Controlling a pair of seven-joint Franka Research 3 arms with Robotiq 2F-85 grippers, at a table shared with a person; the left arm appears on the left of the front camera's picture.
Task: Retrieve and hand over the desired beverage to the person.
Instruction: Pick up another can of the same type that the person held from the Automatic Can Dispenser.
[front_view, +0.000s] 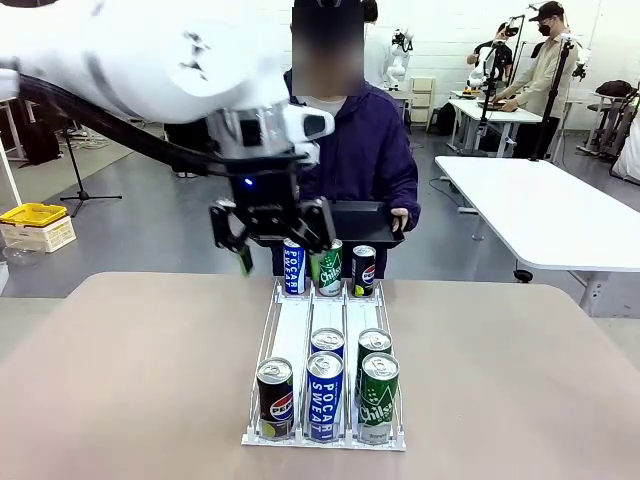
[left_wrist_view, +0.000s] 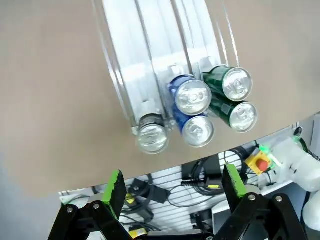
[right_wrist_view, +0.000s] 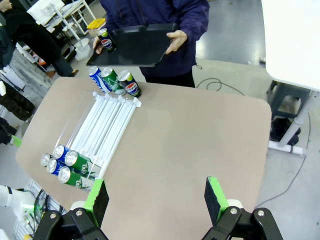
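Fingers (left_wrist_view: 114, 190) of the left hand (front_view: 280, 260) stand spread wide, green pads facing each other with nothing between them. In the front view that hand hangs at upper centre, in line with the far end of a white wire rack (front_view: 300, 330) on the tan table (front_view: 130, 380). Its fingertips are well short of and well above three upright cans there: a blue Pocari Sweat can (front_view: 293, 270), a green Chilsung can (front_view: 331, 270) and a dark Pepsi can (front_view: 364, 272). No fingertip touches any of them. At the rack's near end, lower centre, five more cans (front_view: 324, 395) stand in its three lanes: one Pepsi on the left, two Pocari Sweat in the middle, two Chilsung on the right. Beyond the far cans the person (front_view: 370, 150) in a dark purple jacket stands at the table's far edge, holding a black tray (front_view: 365, 222) level. In the right wrist view, upper left, a lone can (right_wrist_view: 105, 41) with Pepsi markings stands upright on that tray beside the person's fingers. The right hand (right_wrist_view: 156, 200), at the bottom of that view, is high above the table, opened wide and empty.
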